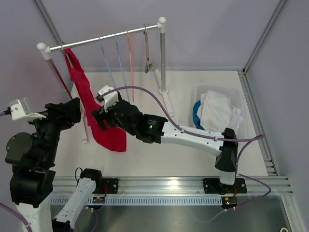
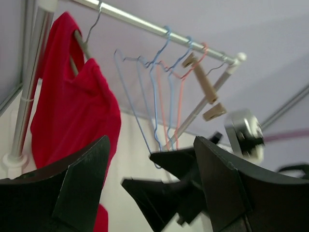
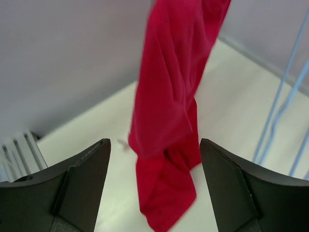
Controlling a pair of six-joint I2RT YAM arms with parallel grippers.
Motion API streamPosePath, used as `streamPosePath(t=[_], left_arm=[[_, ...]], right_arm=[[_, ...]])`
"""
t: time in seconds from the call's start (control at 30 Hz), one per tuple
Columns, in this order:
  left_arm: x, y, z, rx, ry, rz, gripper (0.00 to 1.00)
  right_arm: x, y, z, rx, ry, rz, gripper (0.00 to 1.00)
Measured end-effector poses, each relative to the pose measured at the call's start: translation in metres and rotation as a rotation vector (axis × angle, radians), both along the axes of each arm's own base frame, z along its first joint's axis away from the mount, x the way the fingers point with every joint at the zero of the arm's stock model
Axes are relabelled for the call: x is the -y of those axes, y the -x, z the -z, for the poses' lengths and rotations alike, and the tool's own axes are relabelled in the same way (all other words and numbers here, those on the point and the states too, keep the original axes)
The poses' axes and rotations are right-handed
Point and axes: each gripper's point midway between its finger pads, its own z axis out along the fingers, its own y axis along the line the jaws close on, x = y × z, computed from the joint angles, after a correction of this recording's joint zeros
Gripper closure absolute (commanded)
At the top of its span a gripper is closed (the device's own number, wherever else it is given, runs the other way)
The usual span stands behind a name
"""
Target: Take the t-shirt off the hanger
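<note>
A red t-shirt hangs from a hanger at the left end of the metal rail. Its lower end rests bunched on the table. My left gripper is open just left of the shirt; in the left wrist view the shirt and its hanger show ahead to the left. My right gripper is open just right of the shirt; in the right wrist view the shirt hangs ahead between the fingers, apart from them. The right gripper's black fingers show in the left wrist view.
Empty blue hangers, a pink one and a wooden clip hanger hang on the rail. The rack's right post stands on the table. A clear bin with white clothes sits at the right.
</note>
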Motion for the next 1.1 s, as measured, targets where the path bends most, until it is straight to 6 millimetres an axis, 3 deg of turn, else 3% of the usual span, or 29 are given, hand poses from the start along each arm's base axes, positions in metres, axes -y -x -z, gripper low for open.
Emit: streamPosePath(t=[0.1,0.17,0.23,0.33,0.43,0.5,0.6,0.77,0.9,1.1], left_arm=[[-0.001,-0.032,0.014,-0.090,-0.011,-0.034,0.26],[-0.002,-0.052,0.022,-0.140,-0.018,-0.055,0.26],[-0.003,-0.070,0.026,-0.181,-0.027,-0.078,0.26],[-0.006,-0.094,0.024,-0.216,-0.045,-0.116,0.30],[-0.014,-0.114,0.021,-0.245,-0.079,-0.170,0.34],[-0.019,-0.129,0.016,-0.258,-0.096,-0.202,0.40],[-0.031,-0.153,0.012,-0.276,-0.106,-0.252,0.47],[-0.053,-0.191,0.036,-0.365,-0.112,-0.319,0.56],[-0.062,-0.206,0.050,-0.408,-0.113,-0.339,0.57],[-0.074,-0.214,0.054,-0.379,-0.110,-0.375,0.56]], right_arm=[[0.024,0.009,0.025,-0.031,0.053,-0.007,0.21],[0.038,0.016,0.026,-0.043,0.044,-0.013,0.22],[0.053,0.022,0.017,-0.043,0.010,-0.016,0.23],[0.070,0.027,-0.012,-0.023,-0.062,-0.019,0.24],[0.074,0.029,-0.036,-0.004,-0.129,-0.023,0.24],[0.074,0.031,-0.040,-0.002,-0.150,-0.034,0.25],[0.072,0.034,-0.028,-0.018,-0.140,-0.048,0.25],[0.081,0.042,0.007,-0.058,-0.083,-0.069,0.25],[0.096,0.048,0.016,-0.070,-0.072,-0.070,0.25],[0.114,0.055,-0.001,-0.060,-0.123,-0.080,0.25]])
